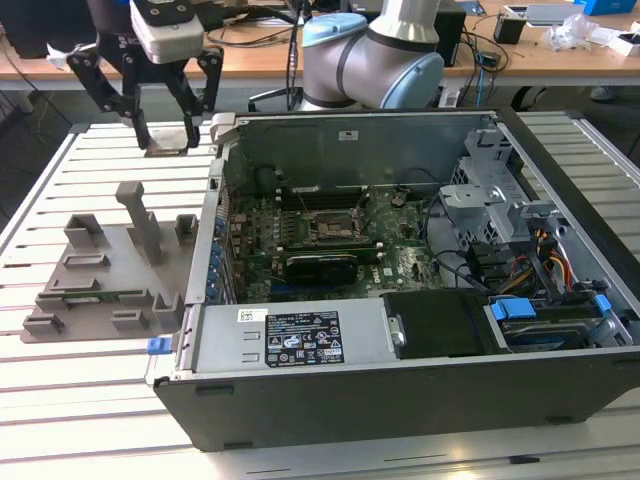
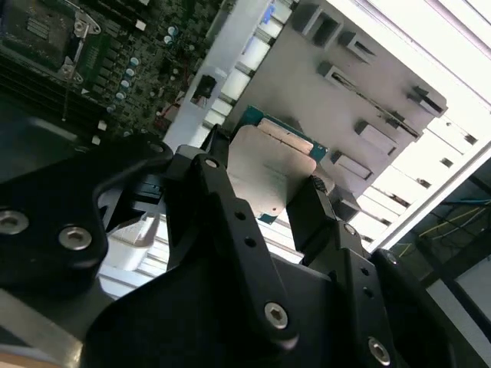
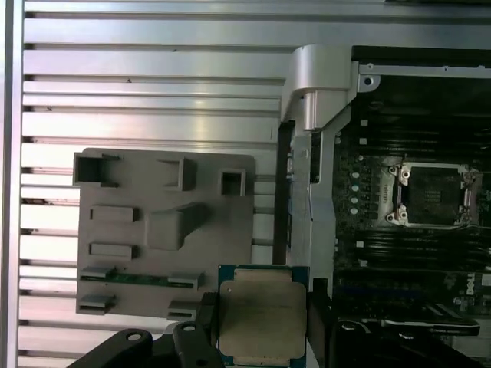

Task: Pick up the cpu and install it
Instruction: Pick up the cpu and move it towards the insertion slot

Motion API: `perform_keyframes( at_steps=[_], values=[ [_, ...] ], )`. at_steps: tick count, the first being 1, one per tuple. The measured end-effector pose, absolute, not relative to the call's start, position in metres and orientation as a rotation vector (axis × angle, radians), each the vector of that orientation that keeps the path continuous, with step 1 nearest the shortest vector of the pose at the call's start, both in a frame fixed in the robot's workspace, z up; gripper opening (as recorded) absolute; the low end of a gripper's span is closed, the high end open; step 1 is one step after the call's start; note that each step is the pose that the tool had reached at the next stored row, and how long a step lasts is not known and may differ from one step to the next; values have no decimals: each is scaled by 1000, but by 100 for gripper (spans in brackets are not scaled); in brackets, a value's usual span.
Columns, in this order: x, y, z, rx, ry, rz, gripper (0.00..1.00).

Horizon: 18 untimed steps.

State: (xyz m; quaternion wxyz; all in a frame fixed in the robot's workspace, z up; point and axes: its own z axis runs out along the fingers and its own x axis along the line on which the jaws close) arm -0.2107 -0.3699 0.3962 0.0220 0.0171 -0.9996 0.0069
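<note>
Gripper [image 2: 263,178] closed on cpu [image 2: 270,162], held between its 2 fingers [image 2: 324,208], near grey tray [image 3: 126,195]

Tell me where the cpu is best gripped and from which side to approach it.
Probably by two opposite thin edges, coming straight down onto its flat metal top. The cpu is a thin flat square, so only its side edges offer parallel faces to pinch. The gripper holds it that way in the second wrist view: fingers on opposite edges, top face bare.
</note>
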Motion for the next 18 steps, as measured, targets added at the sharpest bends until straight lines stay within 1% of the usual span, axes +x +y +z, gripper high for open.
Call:
perform_keyframes(
  at_steps=[3, 5, 15, 18],
  values=[
    [-195, -370, 396, 53, -3097, 21, 55],
    [-172, -370, 396, 53, -3096, 21, 55],
    [-130, -370, 394, 53, -3095, 21, 55],
    [-113, -369, 387, 53, -3095, 21, 55]
  ],
)
